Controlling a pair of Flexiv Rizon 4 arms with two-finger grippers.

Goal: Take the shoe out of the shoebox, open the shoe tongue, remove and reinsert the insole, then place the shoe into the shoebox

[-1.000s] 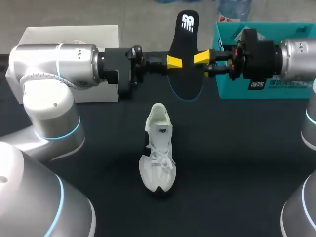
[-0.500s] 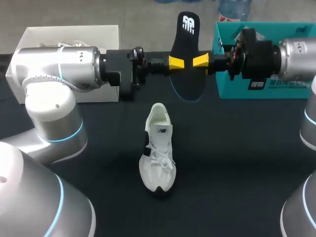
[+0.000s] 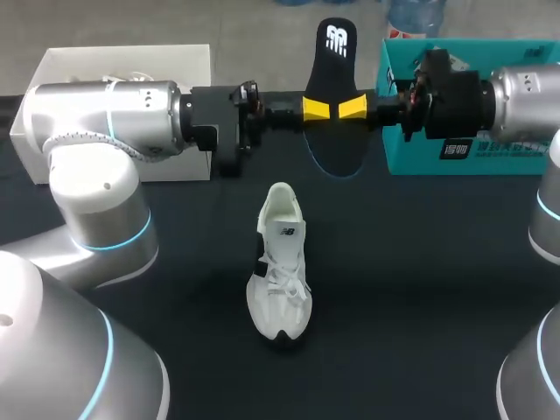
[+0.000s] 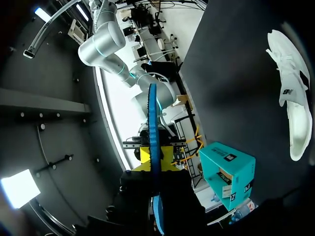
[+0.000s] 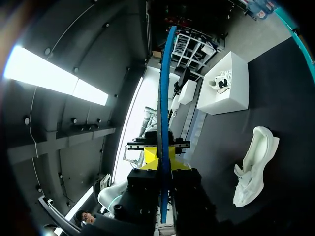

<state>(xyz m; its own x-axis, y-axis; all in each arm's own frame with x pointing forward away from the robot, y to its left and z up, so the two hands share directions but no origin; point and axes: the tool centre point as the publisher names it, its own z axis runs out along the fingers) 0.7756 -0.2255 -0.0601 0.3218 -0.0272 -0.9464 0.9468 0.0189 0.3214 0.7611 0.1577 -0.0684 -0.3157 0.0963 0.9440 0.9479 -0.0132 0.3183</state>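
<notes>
While the insole [image 3: 334, 52] hangs between them, left hand [image 3: 319, 108] pinching one edge, right hand [image 3: 353, 108] pinching the other

In the head view the left gripper [image 3: 317, 109] and the right gripper [image 3: 353, 108] are covering the middle of the insole [image 3: 332, 150]. Both wrist views are showing that insole only edge-on, with its faces turned out of sight. The right arm [image 3: 516, 96] is hiding much of the teal shoebox [image 3: 525, 162], which is also running off the picture's edge, and the left arm [image 3: 105, 118] is masking the white box [image 3: 79, 63], leaving only a sliver of whatever is lying inside.
</notes>
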